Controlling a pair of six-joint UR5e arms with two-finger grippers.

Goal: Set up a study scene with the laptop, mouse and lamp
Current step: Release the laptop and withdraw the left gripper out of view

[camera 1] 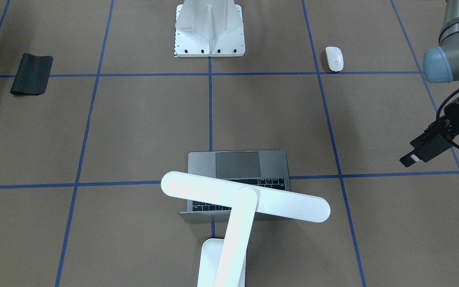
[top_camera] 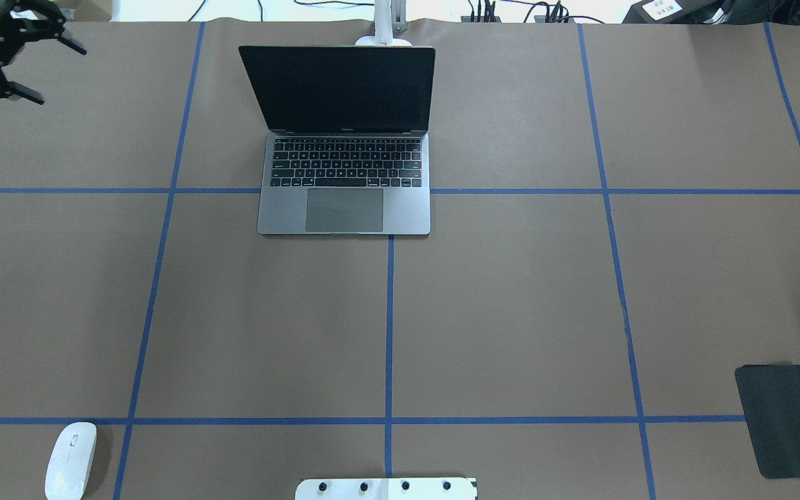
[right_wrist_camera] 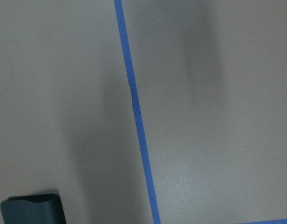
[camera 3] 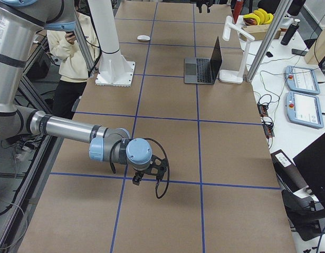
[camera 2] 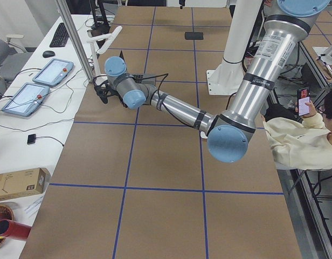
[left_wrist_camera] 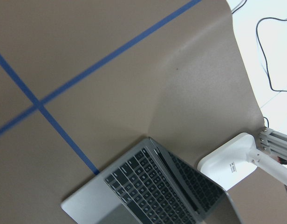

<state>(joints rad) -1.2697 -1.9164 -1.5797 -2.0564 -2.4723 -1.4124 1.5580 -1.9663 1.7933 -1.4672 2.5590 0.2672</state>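
The laptop (top_camera: 344, 212) stands open at the table's far middle, screen dark, and also shows in the front view (camera 1: 277, 163) and the left wrist view (left_wrist_camera: 134, 196). The white lamp (camera 1: 245, 199) stands just behind it, with its bar head over the keyboard and its base (left_wrist_camera: 227, 165) beside the lid. The white mouse (top_camera: 70, 462) lies at the near left edge, also in the front view (camera 1: 334, 58). My left gripper (top_camera: 49, 69) is open and empty, up at the far left, left of the laptop. My right gripper (camera 3: 146, 171) hovers low at the right end; it is open.
A black mat (top_camera: 782, 420) lies at the near right, its corner in the right wrist view (right_wrist_camera: 31, 210). The white ribbed pedestal (camera 1: 209, 28) stands at the near middle. Blue tape lines cross the brown table. A person (camera 2: 301, 140) stands beside the robot.
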